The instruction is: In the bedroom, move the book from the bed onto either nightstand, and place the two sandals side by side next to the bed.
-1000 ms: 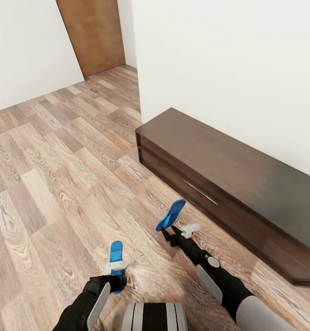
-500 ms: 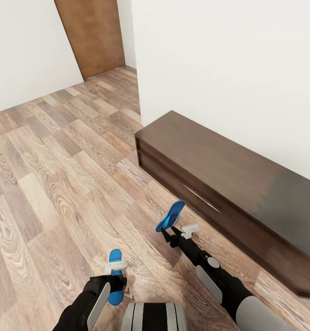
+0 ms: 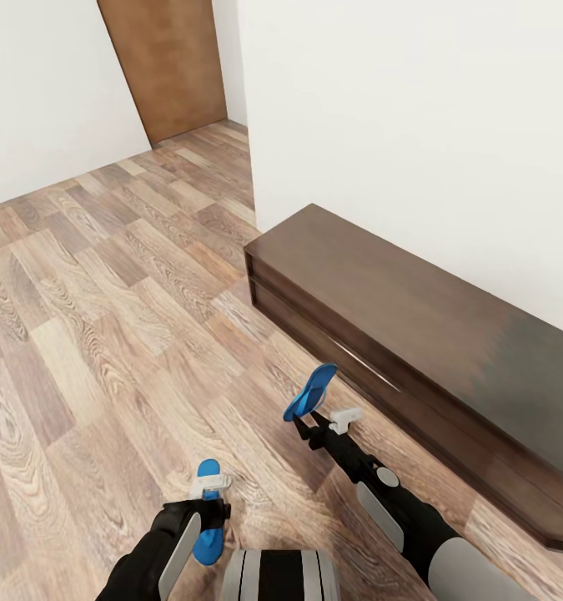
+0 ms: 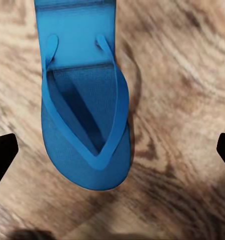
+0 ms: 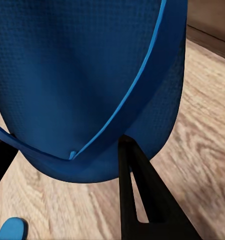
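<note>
The right fingers (image 3: 313,415) pinch one blue sandal (image 3: 310,391), raised beside the long dark cabinet (image 3: 414,351). The left fingers (image 3: 211,492) are spread over the other sandal (image 4: 85,107), lying on the wood floor (image 3: 106,317).

Bright blue sandals (image 3: 311,391) over brown wood-grain plank floor (image 3: 106,317), dark brown cabinet (image 3: 414,334), white walls (image 3: 398,108).

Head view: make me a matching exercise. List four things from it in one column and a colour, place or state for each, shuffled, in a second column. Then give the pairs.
Things:
1. door
2. cabinet
3. left sandal
4. right sandal

Descriptions:
A. pinched and held up in the air
B. long, low and dark brown
C. tan, at the far end of the room
D. lying loose, not gripped

Pairs: 1-C, 2-B, 3-D, 4-A
</note>
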Tool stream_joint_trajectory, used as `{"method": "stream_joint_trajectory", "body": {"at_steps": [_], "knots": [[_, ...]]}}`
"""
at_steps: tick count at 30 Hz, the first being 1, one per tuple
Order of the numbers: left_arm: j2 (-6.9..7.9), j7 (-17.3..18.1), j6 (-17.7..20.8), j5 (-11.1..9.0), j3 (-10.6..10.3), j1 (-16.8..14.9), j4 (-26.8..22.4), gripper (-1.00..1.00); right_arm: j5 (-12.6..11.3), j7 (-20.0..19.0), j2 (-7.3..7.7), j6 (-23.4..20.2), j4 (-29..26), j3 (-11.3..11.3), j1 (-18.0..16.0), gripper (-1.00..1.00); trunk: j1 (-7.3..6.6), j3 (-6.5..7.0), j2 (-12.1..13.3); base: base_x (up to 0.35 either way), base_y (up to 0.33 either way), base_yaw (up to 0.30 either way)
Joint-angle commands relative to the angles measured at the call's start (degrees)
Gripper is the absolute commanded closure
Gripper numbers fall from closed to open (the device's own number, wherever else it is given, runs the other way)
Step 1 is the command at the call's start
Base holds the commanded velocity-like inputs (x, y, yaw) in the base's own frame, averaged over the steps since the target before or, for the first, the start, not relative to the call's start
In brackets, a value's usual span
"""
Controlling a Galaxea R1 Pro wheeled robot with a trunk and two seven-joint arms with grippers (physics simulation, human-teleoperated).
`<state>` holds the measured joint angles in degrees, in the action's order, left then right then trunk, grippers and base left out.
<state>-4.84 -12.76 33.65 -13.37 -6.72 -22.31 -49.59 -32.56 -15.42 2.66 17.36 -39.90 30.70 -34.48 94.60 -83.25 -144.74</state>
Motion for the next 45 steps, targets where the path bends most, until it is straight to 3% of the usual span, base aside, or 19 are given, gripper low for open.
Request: {"method": "stream_joint_trajectory", "body": {"at_steps": [1,10,17,24,36,45], "knots": [[0.03,-0.5,0.2,-0.6,-0.1,0.0,-0.1,-1.0,-0.7,-0.1,0.06,0.2,0.0,0.3,-0.1,1.0,0.02,-0.26,0.0,0.003,0.0,0.0],[0.09,-0.5,0.2,-0.6,-0.1,0.0,-0.1,-1.0,-0.7,-0.1,0.06,0.2,0.1,0.3,-0.1,1.0,0.25,-2.25,-0.1,0.0,0.0,0.0],[0.1,-0.5,0.1,-0.6,0.0,0.0,-0.1,-1.0,-0.7,-0.2,0.14,0.2,-0.4,0.2,-0.1,1.0,0.25,-2.25,-0.1,0.0,0.0,0.0],[0.1,-0.6,0.1,-0.6,0.0,0.0,-0.1,-1.0,-0.7,-0.2,0.15,0.1,-0.4,0.1,-0.1,1.0,0.43,-3.8,-0.2,0.0,0.0,0.0],[0.18,-0.5,0.1,-0.6,0.0,0.0,-0.1,-1.0,-0.7,-0.2,0.15,0.1,0.1,0.2,-0.1,1.0,0.43,-3.8,-0.2,0.0,0.0,0.0],[0.18,-0.5,0.0,-0.6,0.0,0.0,-0.1,-1.0,-0.7,-0.1,0.07,0.1,0.0,0.2,-0.1,1.0,0.66,-5.79,-0.4,0.0,0.0,0.0]]}}
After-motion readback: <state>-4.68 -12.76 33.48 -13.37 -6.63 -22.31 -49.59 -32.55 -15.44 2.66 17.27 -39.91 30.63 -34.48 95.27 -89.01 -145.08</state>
